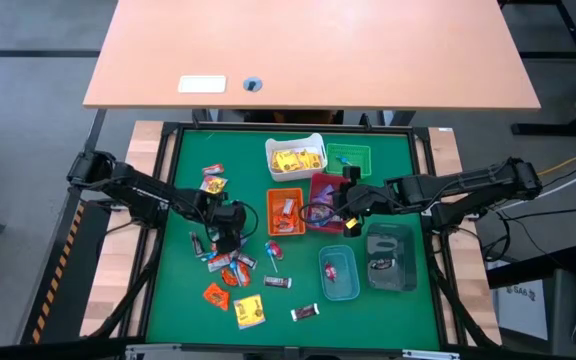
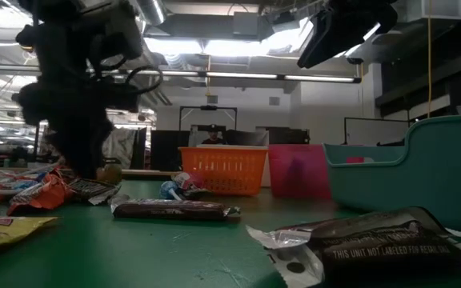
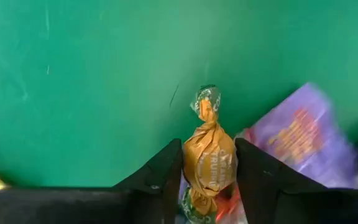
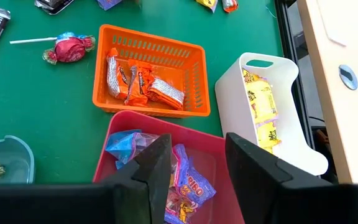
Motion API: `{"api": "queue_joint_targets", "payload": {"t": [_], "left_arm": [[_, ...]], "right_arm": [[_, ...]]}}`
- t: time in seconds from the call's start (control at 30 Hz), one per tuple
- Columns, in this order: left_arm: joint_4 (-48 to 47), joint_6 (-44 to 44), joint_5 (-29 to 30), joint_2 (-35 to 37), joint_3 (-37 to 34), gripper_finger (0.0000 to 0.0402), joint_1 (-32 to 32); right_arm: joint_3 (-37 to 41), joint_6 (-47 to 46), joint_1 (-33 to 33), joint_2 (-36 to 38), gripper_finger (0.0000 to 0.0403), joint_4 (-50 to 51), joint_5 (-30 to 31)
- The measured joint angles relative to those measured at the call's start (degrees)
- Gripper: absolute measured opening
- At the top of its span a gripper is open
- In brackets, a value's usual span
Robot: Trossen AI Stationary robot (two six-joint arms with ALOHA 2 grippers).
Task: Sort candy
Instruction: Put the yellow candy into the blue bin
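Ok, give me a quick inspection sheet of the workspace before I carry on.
Surface: green mat, candy scattered at its left.
Job's things: gold-wrapped candy between the left fingers; orange bin, white bin, red bin part-filled.
Clutter: lollipop loose on the mat.
Grippers: left gripper around the gold candy; right gripper open above the red bin.
Cables: black cable looped by the bins.
Surroundings: wooden desk beyond.

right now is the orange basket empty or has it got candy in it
Not empty. The orange basket holds a few orange-wrapped candies, lying along its floor in the right wrist view.
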State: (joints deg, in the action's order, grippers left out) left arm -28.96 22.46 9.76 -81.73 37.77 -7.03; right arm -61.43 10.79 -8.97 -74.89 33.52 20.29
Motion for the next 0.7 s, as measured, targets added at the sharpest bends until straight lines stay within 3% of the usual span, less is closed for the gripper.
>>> {"api": "queue_joint_targets", "payload": {"t": [0.3, 0.57, 0.7], "left_arm": [[5.5, 0.1, -2.0, 0.0, 8.3, 0.0089, 0.3], [36.2, -0.1, -1.0, -0.9, 9.3, 0.0089, -2.5], [50.5, -0.1, 0.4, -4.9, 9.3, 0.0089, -4.9]], "right_arm": [[0.0, 0.0, 0.0, 0.0, 0.015, 0.0, 0.0], [0.0, 0.1, 0.0, 0.0, 0.015, -1.0, 2.2], [-1.7, 0.1, 0.0, 0.1, 0.015, 0.1, 4.4]]}}
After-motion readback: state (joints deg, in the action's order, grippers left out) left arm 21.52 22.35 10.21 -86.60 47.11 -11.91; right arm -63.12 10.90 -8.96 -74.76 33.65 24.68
